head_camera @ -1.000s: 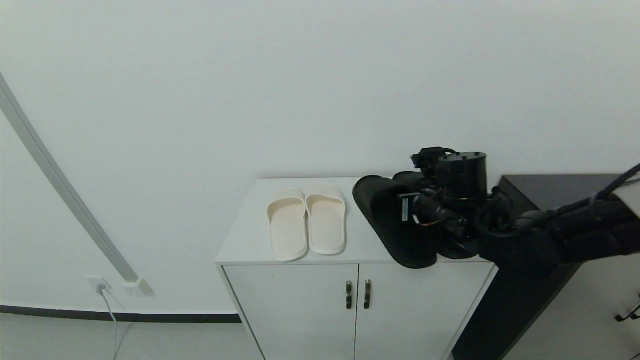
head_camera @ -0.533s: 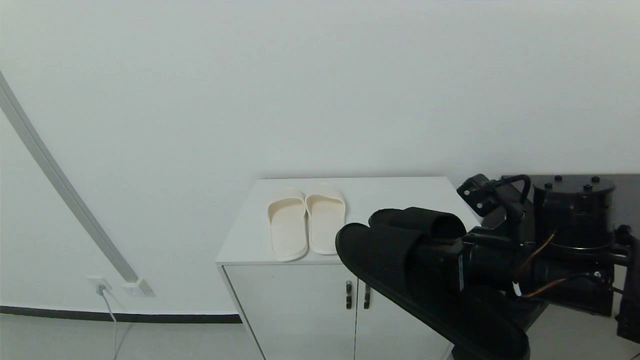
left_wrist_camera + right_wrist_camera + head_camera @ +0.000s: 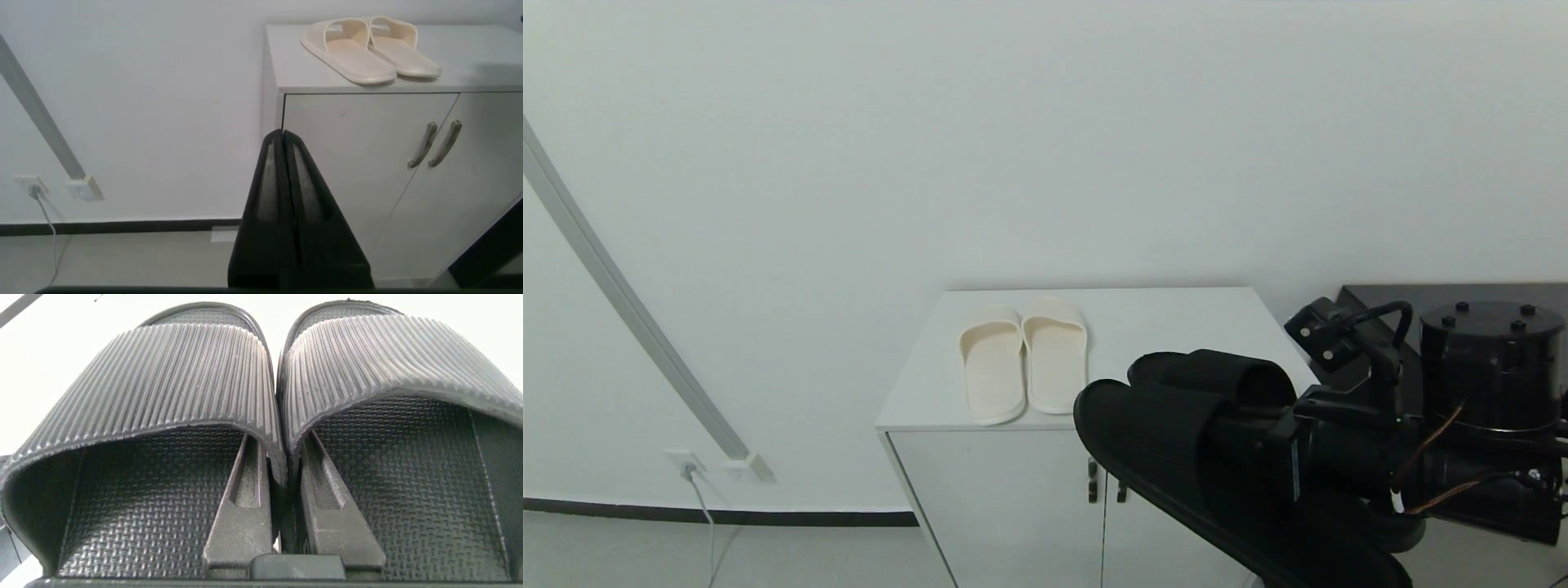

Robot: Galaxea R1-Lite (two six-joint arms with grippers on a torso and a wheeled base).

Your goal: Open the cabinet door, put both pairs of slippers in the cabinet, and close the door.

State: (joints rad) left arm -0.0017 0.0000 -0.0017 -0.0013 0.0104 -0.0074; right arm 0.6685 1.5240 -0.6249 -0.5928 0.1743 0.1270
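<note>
Slippers in black (image 3: 1168,425) hang clear of the cabinet (image 3: 1005,506), in front of its right door and about level with its top edge. The right pincer (image 3: 280,449) is clamped on them. One finger lies inside each slipper, under the ribbed strap, and together they squeeze the two adjoining inner side walls so that the pair is carried side by side. The right arm comes in from the cabinet's right side with its wrist roughly level. The pair is tilted, with the toes raised toward the cabinet and the heels dropping away from it.

The cream slippers (image 3: 1023,363) lie flat on the cabinet's top, side by side and touching, on the left half near the front edge, toes toward the wall. Both cabinet doors are closed, and the two handles (image 3: 437,144) meet at the middle seam.

The left pincer (image 3: 283,139) is out in front of the cabinet on its left side, apart from it. Its fingers are pressed together with nothing between them, and they are aimed at the cabinet's left front edge.

A dark unit (image 3: 1388,294) stands against the cabinet's right side. A wall socket (image 3: 686,469) with a cable sits low on the wall to the cabinet's left.
</note>
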